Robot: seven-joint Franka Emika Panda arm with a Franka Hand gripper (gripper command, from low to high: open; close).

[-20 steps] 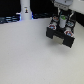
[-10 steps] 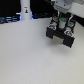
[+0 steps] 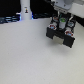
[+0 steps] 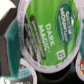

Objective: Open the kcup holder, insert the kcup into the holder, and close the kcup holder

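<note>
One kcup holder, black and boxy, sits in the upper right of the exterior frame on a pale surface; its drawer looks pulled out toward the lower right, so you can judge the opening step done. One arm hangs directly over it, its pincer low above the drawer, presumably placed there to seat a pod in a round slot. One kcup fills the wrist frame: green lid, lettering "Dark Magic", white rim, with dark holder parts beside it. You can tell from the wrist view that the pincer is clamped on the kcup, as a teal finger is pressed beside it. One tall white bottle-like object stands at the upper left, well apart. Closing remains.
</note>
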